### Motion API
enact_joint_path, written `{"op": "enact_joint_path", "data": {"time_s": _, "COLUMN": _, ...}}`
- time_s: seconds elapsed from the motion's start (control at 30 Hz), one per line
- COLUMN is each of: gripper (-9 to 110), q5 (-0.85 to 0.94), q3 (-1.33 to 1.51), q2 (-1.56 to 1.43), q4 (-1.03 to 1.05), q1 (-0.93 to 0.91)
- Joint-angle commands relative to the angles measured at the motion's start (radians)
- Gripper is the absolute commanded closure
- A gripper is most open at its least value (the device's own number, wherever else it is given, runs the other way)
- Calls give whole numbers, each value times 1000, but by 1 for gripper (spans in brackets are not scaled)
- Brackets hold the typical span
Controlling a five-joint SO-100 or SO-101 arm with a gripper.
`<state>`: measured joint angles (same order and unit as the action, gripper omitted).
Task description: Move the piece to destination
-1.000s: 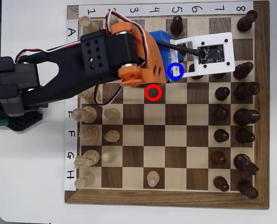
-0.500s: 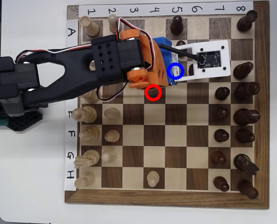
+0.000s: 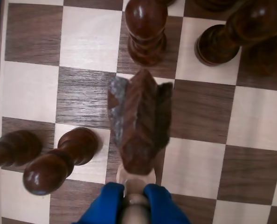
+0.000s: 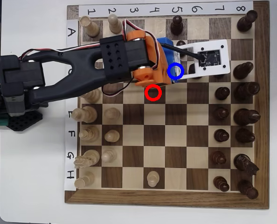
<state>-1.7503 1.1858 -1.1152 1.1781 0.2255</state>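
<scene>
Pawn [image 3: 135, 184] half-hidden between blue gripper [image 3: 135, 200] fingers

Both views were brightly and evenly lit, with only soft, short shadows beside the pieces. The overhead view was sharp. In the wrist view the nearest dark pieces and blue hand [image 3: 135, 205] were blurred.

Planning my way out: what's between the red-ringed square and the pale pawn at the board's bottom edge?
Nothing. The overhead view shows the squares between the red-ringed square and that pawn bare.
</scene>
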Motion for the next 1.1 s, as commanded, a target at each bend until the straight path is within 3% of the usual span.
{"op": "enact_joint_path", "data": {"time_s": 0.0, "gripper": 101, "q5": -512, "q3": 2, "q2": -12, "q4": -64, "q1": 32}}
{"op": "enact_joint_path", "data": {"time_s": 0.5, "gripper": 101, "q5": -508, "q3": 6, "q2": 20, "q4": -84, "q1": 37}}
{"op": "enact_joint_path", "data": {"time_s": 1.07, "gripper": 74, "q5": -535, "q3": 6, "q2": -6, "q4": -132, "q1": 35}}
